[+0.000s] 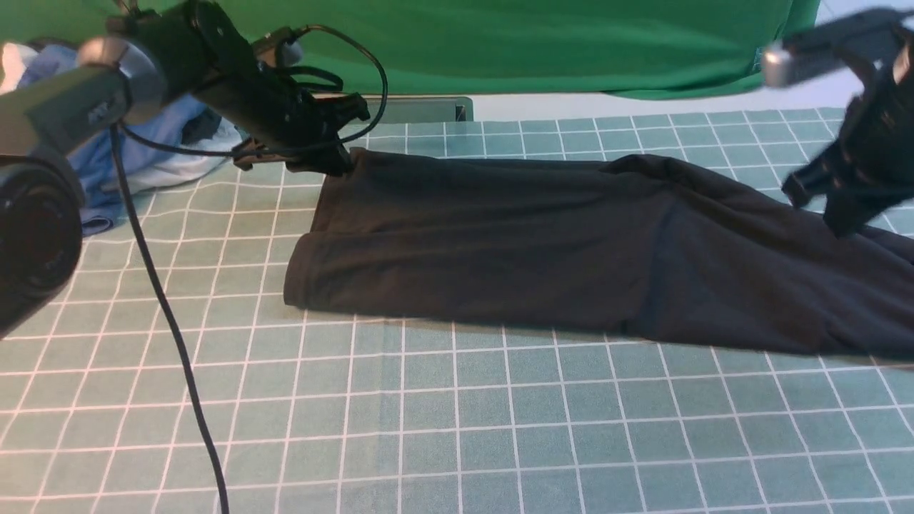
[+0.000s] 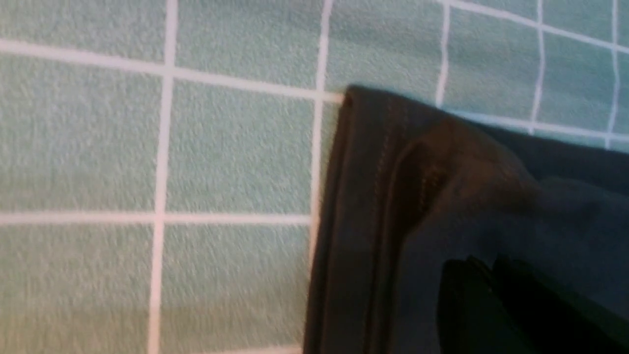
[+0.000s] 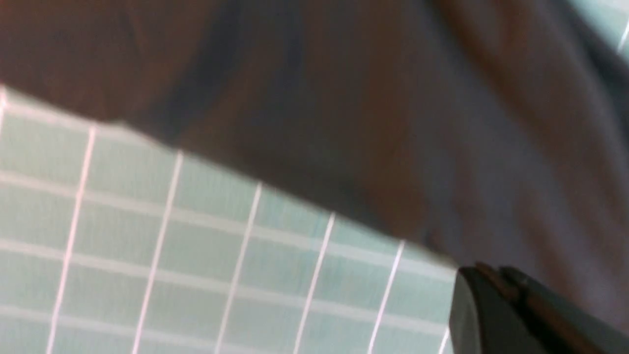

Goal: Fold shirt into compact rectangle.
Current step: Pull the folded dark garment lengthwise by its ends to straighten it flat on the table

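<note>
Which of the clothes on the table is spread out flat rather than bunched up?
The black shirt, stretched across the grid mat; the blue and white clothes at the far left lie in a crumpled heap.

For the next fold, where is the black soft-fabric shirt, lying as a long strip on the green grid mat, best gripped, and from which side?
Probably the black shirt at the far corner of its stitched hem, coming down from above at the strip's left end. The hem there is a layered, straight edge with bare grid mat beside it, so a finger could slide under.
</note>
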Controlling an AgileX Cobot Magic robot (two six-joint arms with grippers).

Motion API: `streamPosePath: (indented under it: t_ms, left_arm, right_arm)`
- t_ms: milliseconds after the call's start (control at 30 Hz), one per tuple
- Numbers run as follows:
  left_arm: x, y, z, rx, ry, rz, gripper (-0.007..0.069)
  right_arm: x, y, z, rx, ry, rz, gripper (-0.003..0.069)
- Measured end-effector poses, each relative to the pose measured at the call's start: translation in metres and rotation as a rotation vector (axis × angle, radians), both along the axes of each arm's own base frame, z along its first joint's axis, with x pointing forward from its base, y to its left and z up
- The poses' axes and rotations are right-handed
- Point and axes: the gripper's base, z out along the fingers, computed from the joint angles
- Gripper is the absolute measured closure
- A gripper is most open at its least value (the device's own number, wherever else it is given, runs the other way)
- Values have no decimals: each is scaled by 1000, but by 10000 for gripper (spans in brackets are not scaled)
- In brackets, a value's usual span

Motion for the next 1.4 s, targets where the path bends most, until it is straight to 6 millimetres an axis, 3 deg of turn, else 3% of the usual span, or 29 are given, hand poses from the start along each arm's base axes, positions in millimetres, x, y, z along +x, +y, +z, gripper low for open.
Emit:
streamPosePath:
  t_ms: [200,300,500,600,667,900,1167,1400]
  left_arm:
    - [10,1,-4,2,-93,35,401]
    - [13,0,-12,-9,-100,31,280]
    - [16,-6,-28,-34,-100,24,214]
    - [17,-10,-28,-47,-115,18,230]
    - [17,-16,-28,-49,-129,1,290]
    - [18,-16,-27,-50,-131,-11,572]
    - [28,12,3,-61,-141,-22,594]
    - [28,20,3,-10,-131,-34,588]
  right_arm:
    - [-9,-1,-12,4,7,-12,629]
    - [-5,0,-12,14,-31,-12,629]
    - [-2,0,-10,23,-67,-12,629]
    - [-2,0,-10,24,-72,-11,629]
    - [-2,0,-10,24,-74,-11,629]
    - [-2,0,-10,25,-74,-12,629]
    - [-1,1,-10,27,-83,-11,628]
    - [1,1,-9,32,-106,-10,627]
